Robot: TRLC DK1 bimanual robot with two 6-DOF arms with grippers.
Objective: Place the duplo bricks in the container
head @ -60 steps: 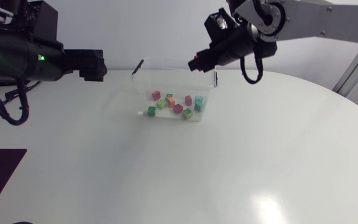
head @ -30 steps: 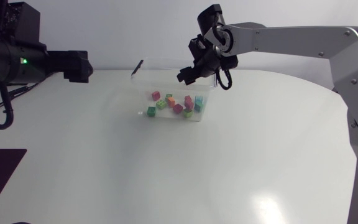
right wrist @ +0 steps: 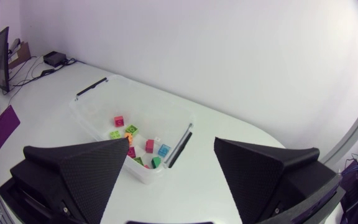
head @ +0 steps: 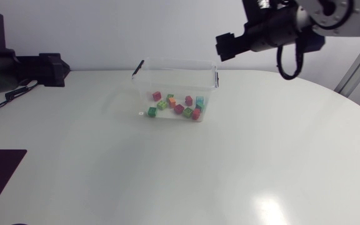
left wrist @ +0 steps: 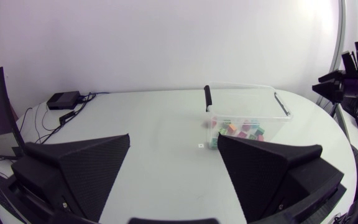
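**Operator:** Where are the duplo bricks, and how do the fingers stand?

**Technician:** All the bricks you can see lie loose on the floor of the clear container, which stands on the bench. The container is ahead of the left gripper, well apart from its fingers. It is ahead of and below the right gripper. Both pairs of fingers stand wide apart and hold nothing.

**Operator:** How will a brick handle?

**Technician:** Treat each brick as light, rigid and smooth-sided. It is likely to slip out under an off-centre pinch.
- Take hold across two flat opposite sides, with the fingers square to them and not on the studs.
- The bricks lie close together, so narrow the fingers enough to clear the neighbours and come in from above.
- The container walls look thin and light, so a nudge from a finger may slide it along the bench.
- A small pale item lies just beside the container's outer wall; it is too small to identify
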